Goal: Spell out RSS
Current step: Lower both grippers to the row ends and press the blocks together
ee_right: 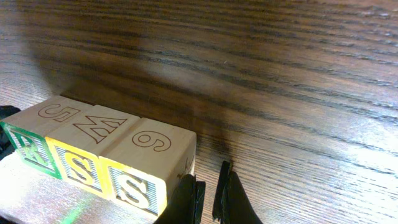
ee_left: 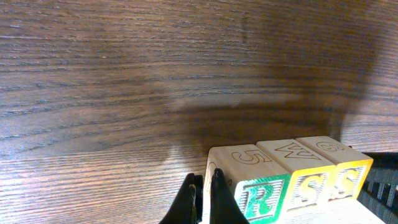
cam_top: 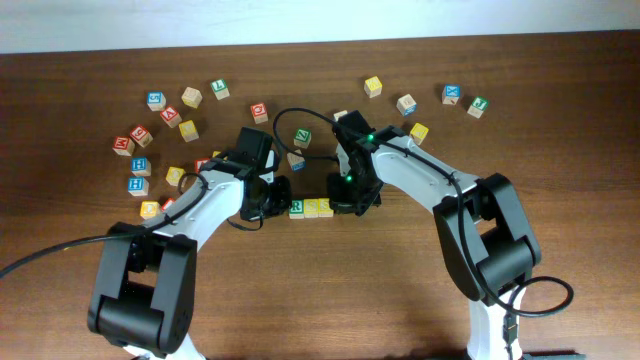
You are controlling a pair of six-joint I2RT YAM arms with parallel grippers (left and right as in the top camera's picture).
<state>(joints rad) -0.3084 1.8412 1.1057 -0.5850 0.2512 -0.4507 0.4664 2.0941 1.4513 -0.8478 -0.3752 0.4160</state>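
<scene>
Three wooden letter blocks stand in a touching row on the table: a green R block, a yellow S block and a second yellow S block. In the left wrist view they read R, S, S. In the right wrist view they read R, S, S. My left gripper is shut and empty, right against the R block's left side. My right gripper is shut and empty, right beside the last S block.
Several loose letter blocks lie scattered at the back: a cluster at the left, some near the top middle and some at the right. A yellow block lies next to my right arm.
</scene>
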